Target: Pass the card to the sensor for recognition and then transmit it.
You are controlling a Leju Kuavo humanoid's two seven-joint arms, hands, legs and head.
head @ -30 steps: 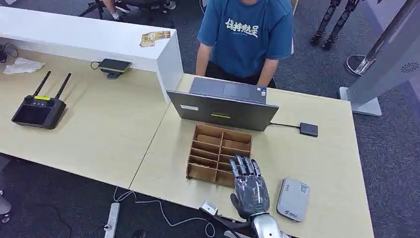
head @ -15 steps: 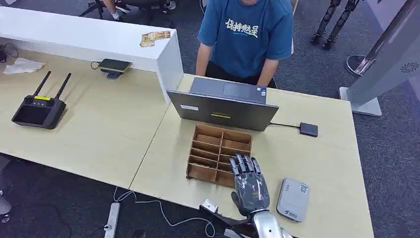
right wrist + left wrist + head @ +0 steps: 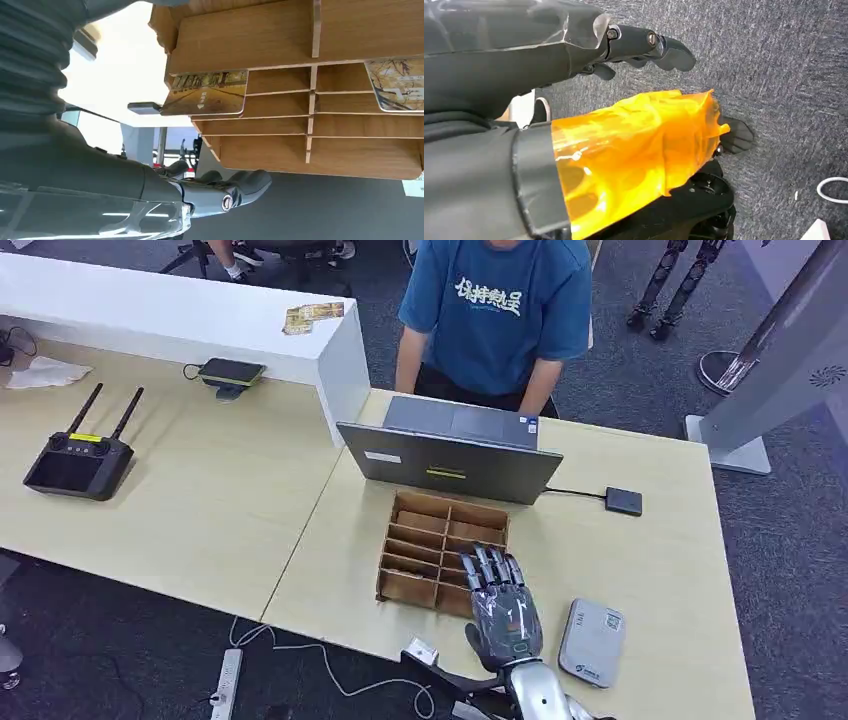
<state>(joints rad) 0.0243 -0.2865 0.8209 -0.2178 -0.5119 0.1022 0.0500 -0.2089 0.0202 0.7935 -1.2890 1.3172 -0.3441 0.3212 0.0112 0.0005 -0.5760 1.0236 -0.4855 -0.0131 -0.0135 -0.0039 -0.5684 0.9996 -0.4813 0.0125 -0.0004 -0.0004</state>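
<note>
Head view puts my right hand (image 3: pixel 503 615), fingers spread, over the wooden organizer (image 3: pixel 440 548) lower-centre on the counter (image 3: pixel 200 510); right wrist view reveals a card (image 3: pixel 206 93) inside.

Slotted box (image 3: pixel 443 553) set on desk (image 3: pixel 660 570), just before laptop (image 3: pixel 450 462). Person (image 3: pixel 495 315) seated behind laptop. Right hand (image 3: pixel 503 612) held over box's near right corner. Reader (image 3: pixel 592 641) laid right of hand. Two cards (image 3: pixel 206 93) lodged in box slots. Remote (image 3: pixel 80 462) placed far left.
</note>
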